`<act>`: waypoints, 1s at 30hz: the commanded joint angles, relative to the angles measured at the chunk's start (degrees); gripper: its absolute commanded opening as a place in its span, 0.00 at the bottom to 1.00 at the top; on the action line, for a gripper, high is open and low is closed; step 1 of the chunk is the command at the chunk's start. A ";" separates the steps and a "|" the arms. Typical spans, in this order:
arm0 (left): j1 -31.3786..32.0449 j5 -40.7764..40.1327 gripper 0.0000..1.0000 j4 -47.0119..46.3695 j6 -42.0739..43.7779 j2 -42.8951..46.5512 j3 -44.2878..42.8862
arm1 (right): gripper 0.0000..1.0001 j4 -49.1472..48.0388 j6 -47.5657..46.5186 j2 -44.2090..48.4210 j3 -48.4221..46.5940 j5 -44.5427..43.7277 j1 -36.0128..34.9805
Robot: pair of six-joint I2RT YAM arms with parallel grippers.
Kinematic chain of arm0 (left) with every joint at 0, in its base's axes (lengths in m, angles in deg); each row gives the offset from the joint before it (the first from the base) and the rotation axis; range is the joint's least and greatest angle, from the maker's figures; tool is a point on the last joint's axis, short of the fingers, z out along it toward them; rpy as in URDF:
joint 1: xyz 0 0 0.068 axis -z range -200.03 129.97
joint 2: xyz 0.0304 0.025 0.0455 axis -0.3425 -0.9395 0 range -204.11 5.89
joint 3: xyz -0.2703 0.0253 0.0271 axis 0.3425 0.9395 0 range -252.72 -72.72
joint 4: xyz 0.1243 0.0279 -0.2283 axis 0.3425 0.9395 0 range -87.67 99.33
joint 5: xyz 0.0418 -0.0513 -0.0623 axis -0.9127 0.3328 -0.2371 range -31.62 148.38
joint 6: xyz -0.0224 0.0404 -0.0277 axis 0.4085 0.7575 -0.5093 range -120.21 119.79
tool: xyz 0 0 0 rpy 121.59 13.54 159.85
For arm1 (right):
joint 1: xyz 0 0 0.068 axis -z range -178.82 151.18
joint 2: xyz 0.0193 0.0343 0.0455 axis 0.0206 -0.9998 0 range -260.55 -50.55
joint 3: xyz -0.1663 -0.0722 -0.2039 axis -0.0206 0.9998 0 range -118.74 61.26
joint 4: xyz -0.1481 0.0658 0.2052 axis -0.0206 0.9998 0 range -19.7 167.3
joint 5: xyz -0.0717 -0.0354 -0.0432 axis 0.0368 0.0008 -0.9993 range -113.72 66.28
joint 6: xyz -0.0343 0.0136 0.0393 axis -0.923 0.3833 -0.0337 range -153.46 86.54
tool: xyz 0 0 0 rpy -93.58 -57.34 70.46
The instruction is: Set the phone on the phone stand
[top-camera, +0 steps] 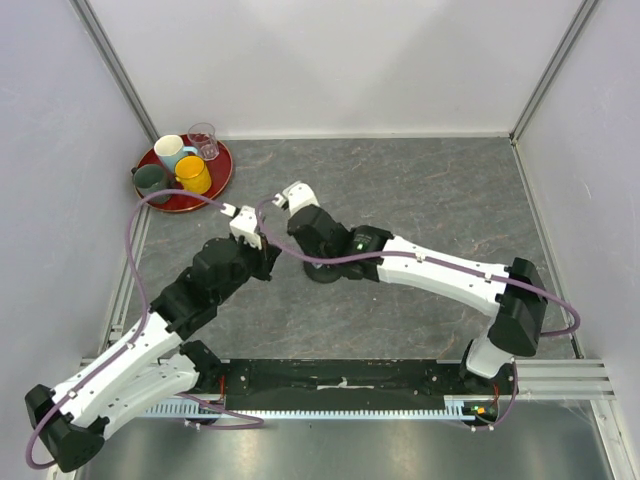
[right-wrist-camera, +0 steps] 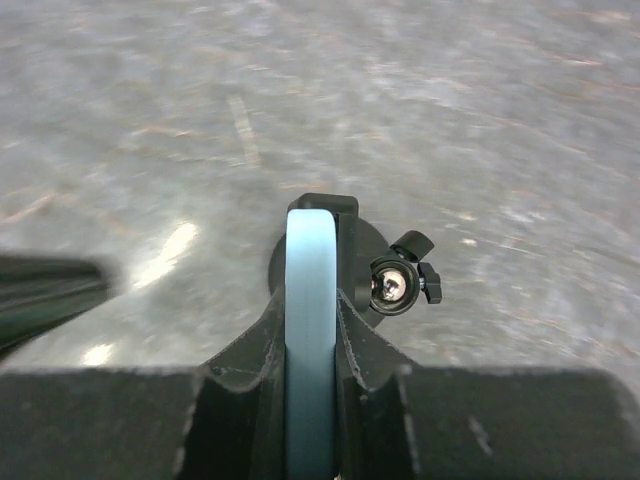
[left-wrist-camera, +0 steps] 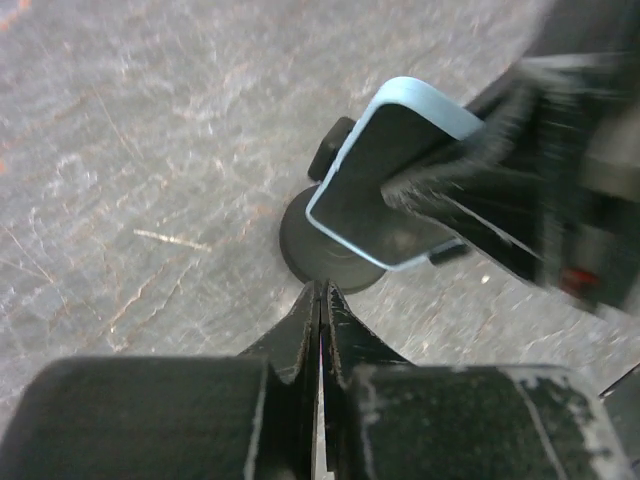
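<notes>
Light blue rubber edges the phone (right-wrist-camera: 309,262), which stands on its thin side, clamped between the two fingers of the right gripper (right-wrist-camera: 310,315). In the right wrist view the black phone stand (right-wrist-camera: 340,215) rises just behind it at 12 o'clock. The top of its cradle shows above the case, and a small knob (right-wrist-camera: 402,285) sticks out at 3 o'clock.

In the left wrist view the phone's black screen faces the camera and is tilted. Its lower corner overlaps the stand's round disc base. Whether the phone touches the cradle or the disc cannot be told from either view.

The left gripper (left-wrist-camera: 320,300) holds nothing. Its fingers are pressed together, with their tips at 6 o'clock of the disc and close to it, over the grey stone-patterned table (left-wrist-camera: 150,150).

Seen from overhead, both wrists meet near the middle of the table, the left one at 9 o'clock of the right. A red tray (top-camera: 222,172) lies toward the table's 10 o'clock corner, well apart from the stand. It carries a white mug (top-camera: 169,150), a clear glass (top-camera: 204,140), a yellow cup (top-camera: 193,175) and a dark green cup (top-camera: 150,180).
</notes>
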State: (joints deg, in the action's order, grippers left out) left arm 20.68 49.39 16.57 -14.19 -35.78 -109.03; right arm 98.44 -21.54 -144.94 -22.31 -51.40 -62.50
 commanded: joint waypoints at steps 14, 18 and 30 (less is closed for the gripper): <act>0.60 -0.42 0.05 5.18 -7.72 1.42 -7.45 | 0.00 1.22 -4.28 7.11 7.36 13.17 11.73; 0.60 2.22 0.23 5.71 -9.22 -1.13 -8.77 | 0.00 1.13 -3.22 9.75 8.51 15.37 14.89; 0.51 12.14 0.30 1.06 -11.07 -6.05 -8.42 | 0.37 1.04 -0.59 11.95 9.21 17.66 17.89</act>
State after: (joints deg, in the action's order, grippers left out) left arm 20.98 56.45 21.70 -22.82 -41.16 -115.94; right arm 98.11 -23.00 -135.21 -14.07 -33.83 -45.87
